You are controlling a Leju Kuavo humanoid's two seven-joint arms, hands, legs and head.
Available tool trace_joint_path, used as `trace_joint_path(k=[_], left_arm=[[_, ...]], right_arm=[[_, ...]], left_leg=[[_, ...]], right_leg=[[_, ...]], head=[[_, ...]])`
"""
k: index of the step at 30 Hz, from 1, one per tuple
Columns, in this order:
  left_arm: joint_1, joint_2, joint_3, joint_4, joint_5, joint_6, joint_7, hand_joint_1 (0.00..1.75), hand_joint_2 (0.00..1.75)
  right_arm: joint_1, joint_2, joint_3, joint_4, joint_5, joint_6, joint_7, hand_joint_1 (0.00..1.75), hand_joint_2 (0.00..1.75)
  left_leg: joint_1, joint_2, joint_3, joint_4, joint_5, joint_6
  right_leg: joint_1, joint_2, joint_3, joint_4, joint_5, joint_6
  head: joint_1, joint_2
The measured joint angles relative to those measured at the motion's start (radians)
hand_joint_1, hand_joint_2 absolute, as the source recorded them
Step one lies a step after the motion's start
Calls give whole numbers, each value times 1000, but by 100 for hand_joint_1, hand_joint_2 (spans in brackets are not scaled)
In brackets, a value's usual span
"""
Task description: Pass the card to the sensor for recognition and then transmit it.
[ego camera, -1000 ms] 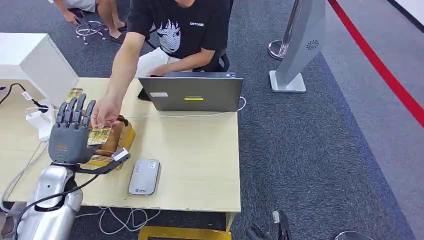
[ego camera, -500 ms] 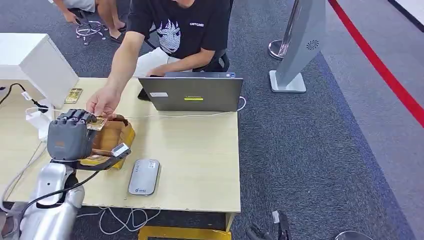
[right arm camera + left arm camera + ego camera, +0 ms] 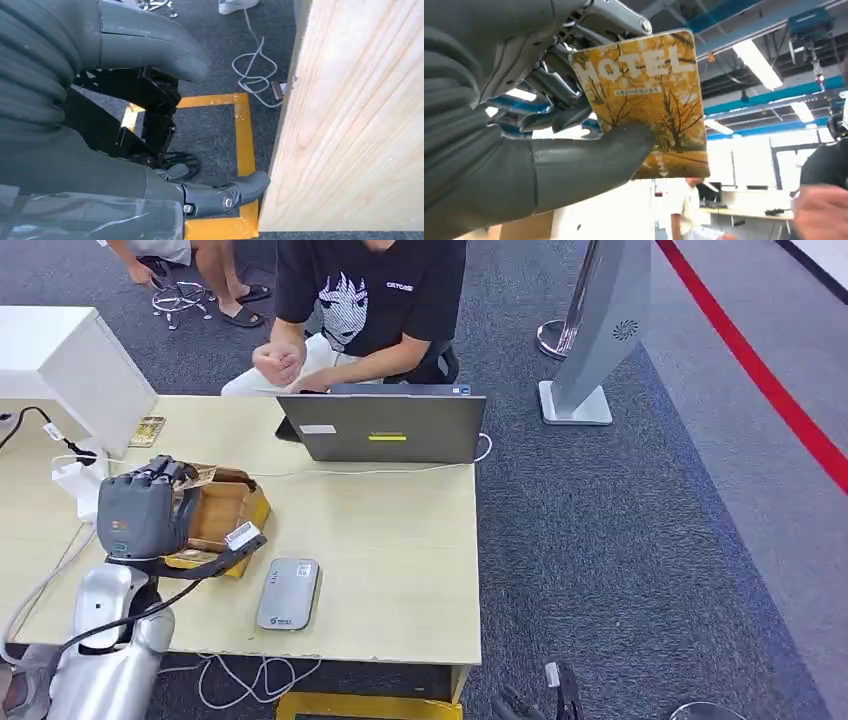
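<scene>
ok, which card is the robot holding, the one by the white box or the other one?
The other one: the yellow hotel card pinched in the left robot hand, above the cardboard box. The second card lies flat, untouched, beside the white box.

A grey laptop (image 3: 385, 426) stands at the table's (image 3: 400, 560) far edge, a seated person (image 3: 365, 300) behind it. A cardboard box (image 3: 225, 515) sits left of centre, a white box (image 3: 70, 365) at the far left corner.

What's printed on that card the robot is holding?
Yellow autumn trees with "HOTEL" in white letters, on the card in the left hand. Clearest in the left wrist view.
</scene>
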State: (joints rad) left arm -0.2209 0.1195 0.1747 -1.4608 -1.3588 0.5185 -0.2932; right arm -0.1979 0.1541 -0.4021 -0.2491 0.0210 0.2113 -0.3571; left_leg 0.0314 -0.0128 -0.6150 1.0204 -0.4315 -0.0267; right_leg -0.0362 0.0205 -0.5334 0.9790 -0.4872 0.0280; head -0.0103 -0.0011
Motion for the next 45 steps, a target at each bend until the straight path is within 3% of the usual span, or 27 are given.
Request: trace_joint_path(k=[3, 6, 14, 22, 35, 39, 45], left_arm=[[70, -45, -36, -30, -44, -18, -15, 175, 175], [137, -71, -101, -30, -78, -5, 12, 175, 175], [186, -95, -150, -24, -61, -21, 26, 175, 175], [182, -119, -152, 79, -94, -7, 66, 175, 175], [176, -131, -152, 108, -97, -7, 70, 175, 175], [161, -129, -152, 157, -148, -10, 130, 175, 175], [137, -110, -147, 248, -171, -11, 147, 175, 175]], right_arm=[[6, 0, -12, 0, -6, 2, -7, 0, 175], [9, 0, -23, 0, -8, 2, -11, 0, 175], [13, 0, -36, 0, -7, 2, -12, 0, 175], [11, 0, -43, 0, 5, -2, -8, 0, 175], [10, 0, -45, 0, 7, -11, -8, 0, 175], [8, 0, -53, 0, 14, -7, -8, 0, 175], [7, 0, -62, 0, 20, 3, -2, 0, 175]], left_leg=[[-1, 0, 0, 0, -1, 1], [-2, 0, 0, 0, -1, 1], [-1, 0, 0, 0, -1, 1], [-1, 0, 0, 0, -1, 1], [-1, 0, 0, 0, -1, 1], [-1, 0, 0, 0, -1, 1], [-1, 0, 0, 0, -1, 1]], right_leg=[[-1, 0, 0, -1, 0, 1], [-2, 0, -1, -1, 0, 1], [-1, 0, 0, 0, 0, 1], [-2, 0, 0, -1, 0, 1], [-2, 0, 0, 0, 0, 1], [-2, 0, 0, 0, 0, 1], [-1, -1, 0, 0, 0, 1]], head=[[0, 0], [0, 0], [0, 0], [0, 0], [0, 0], [0, 0], [0, 0]])
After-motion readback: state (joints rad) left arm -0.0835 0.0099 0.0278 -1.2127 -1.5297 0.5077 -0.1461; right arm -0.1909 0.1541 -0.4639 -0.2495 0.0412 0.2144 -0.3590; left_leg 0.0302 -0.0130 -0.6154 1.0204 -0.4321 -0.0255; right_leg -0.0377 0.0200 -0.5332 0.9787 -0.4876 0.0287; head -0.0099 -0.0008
